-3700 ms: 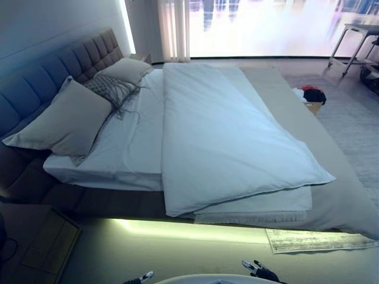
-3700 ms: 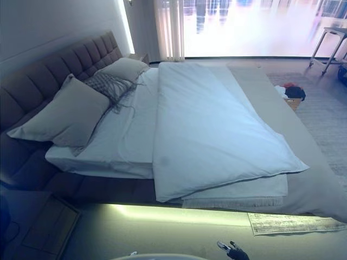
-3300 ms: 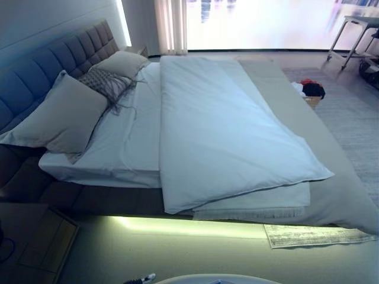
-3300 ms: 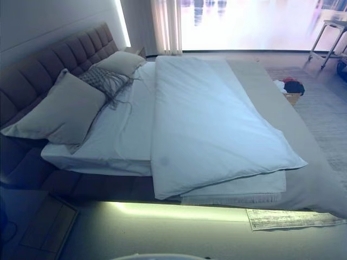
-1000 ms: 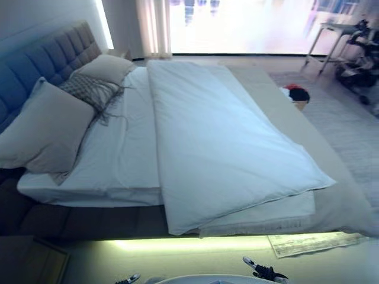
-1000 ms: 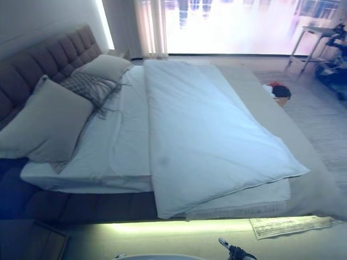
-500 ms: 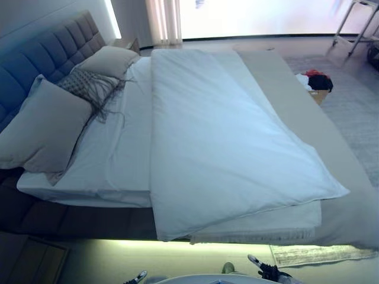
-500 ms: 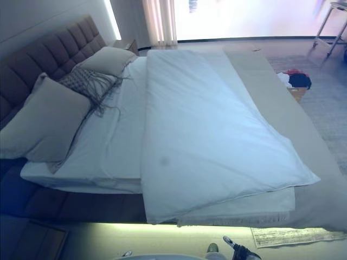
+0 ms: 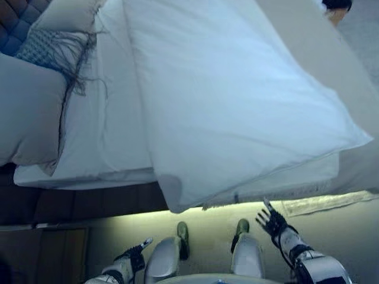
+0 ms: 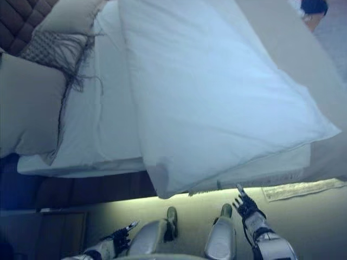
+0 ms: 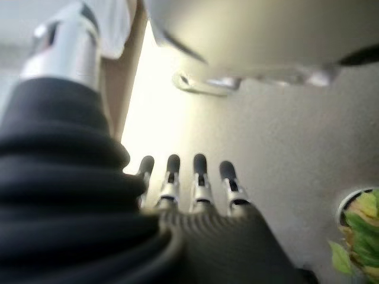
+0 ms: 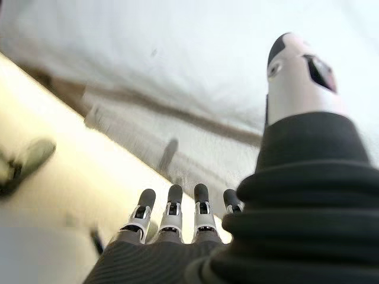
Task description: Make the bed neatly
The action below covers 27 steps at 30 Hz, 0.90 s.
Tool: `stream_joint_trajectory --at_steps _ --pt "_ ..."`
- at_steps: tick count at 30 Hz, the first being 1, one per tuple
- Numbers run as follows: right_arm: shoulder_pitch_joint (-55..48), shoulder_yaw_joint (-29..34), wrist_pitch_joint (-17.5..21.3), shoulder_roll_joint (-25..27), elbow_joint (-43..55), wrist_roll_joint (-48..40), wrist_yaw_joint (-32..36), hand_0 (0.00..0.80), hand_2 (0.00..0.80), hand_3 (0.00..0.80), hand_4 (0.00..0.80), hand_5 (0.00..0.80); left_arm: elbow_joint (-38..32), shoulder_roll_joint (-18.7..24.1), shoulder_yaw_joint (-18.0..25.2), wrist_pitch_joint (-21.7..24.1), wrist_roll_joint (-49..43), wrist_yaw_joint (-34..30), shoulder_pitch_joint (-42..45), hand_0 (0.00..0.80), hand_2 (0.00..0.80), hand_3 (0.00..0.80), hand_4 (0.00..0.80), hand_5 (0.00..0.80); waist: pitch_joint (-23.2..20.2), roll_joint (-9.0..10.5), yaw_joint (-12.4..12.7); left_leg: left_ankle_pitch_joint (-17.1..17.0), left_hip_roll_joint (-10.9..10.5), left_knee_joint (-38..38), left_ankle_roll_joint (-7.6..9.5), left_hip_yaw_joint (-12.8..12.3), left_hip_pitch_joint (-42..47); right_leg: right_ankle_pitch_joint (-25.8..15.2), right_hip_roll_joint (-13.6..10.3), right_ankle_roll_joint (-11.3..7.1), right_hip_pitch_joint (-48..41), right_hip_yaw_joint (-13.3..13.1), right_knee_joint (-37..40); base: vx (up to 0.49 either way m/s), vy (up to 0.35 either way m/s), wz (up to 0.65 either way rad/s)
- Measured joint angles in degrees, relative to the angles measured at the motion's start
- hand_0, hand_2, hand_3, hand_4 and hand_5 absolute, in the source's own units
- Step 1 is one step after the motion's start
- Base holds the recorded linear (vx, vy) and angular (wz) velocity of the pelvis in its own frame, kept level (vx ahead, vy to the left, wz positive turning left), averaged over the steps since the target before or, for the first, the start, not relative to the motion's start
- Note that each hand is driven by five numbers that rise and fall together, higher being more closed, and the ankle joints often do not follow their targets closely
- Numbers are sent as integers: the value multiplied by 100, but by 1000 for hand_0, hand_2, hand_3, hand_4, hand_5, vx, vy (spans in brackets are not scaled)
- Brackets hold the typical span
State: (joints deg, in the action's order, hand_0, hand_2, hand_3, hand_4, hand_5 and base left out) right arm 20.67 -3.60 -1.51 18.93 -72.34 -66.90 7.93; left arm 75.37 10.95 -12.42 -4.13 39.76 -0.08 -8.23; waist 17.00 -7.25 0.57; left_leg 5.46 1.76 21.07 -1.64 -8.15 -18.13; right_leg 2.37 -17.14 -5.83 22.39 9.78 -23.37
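Left eye view: white duvet point(image 9: 237, 100) askew across the bed point(image 9: 100, 136), one corner overhanging the near edge, pillows point(image 9: 26, 112) heaped by the headboard. Straightening not yet begun, left hand point(image 9: 135, 255) and right hand point(image 9: 273, 222) spread and empty, the right one close to the bedding

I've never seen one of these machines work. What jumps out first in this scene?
The big white duvet lies askew across the bed, its near corner hanging over the edge above a glowing light strip. Grey pillows are piled at the headboard end. Low down, both open robot hands, left hand and right hand, touch nothing.
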Motion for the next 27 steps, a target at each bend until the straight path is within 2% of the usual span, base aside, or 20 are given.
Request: stream_joint_trajectory --at_steps 4,7,15,19,23,27 --pt "627 56 -53 59 1 -190 25 0 0 0 0 0 -8 -2 -109 106 287 -91 -199 0 0 0 0 0 291 -33 9 150 61 544 -16 -28 -609 236 -21 72 725 -170 -688 -119 -3 -3" --pt "1010 53 -177 302 -14 -190 30 0 0 0 0 0 -78 -5 -109 166 440 -150 -484 0 0 0 0 0 573 0 18 256 141 980 -70 49 -999 410 -5 165 1116 -199 -1180 -97 -50 5" --pt "1820 40 -524 982 -29 -182 37 0 0 0 0 0 -92 178 -94 280 629 -111 -991 0 0 0 0 0 674 86 27 910 499 2935 -247 384 -2500 1136 69 452 2546 -319 -3043 -82 -54 1" --pt "2237 -114 -640 1183 -44 -123 15 0 0 0 0 0 -215 268 -93 281 728 -89 -1084 0 0 0 0 0 713 75 35 962 590 3415 -320 546 -3137 1244 99 598 3167 -311 -3552 -63 -16 2" --pt "2747 -317 -757 1382 -47 1 -24 0 0 0 0 0 -245 301 -96 264 758 -91 -1053 0 0 0 0 0 739 48 66 963 595 3769 -322 739 -3699 1270 176 680 3674 -315 -3882 -59 2 2" --pt "3126 -411 -781 1641 -30 62 -26 0 0 0 0 0 -369 306 -97 308 899 -107 -1048 0 0 0 0 0 755 17 269 968 585 4080 -329 872 -4112 1308 180 743 4023 -311 -4181 -27 -26 9"
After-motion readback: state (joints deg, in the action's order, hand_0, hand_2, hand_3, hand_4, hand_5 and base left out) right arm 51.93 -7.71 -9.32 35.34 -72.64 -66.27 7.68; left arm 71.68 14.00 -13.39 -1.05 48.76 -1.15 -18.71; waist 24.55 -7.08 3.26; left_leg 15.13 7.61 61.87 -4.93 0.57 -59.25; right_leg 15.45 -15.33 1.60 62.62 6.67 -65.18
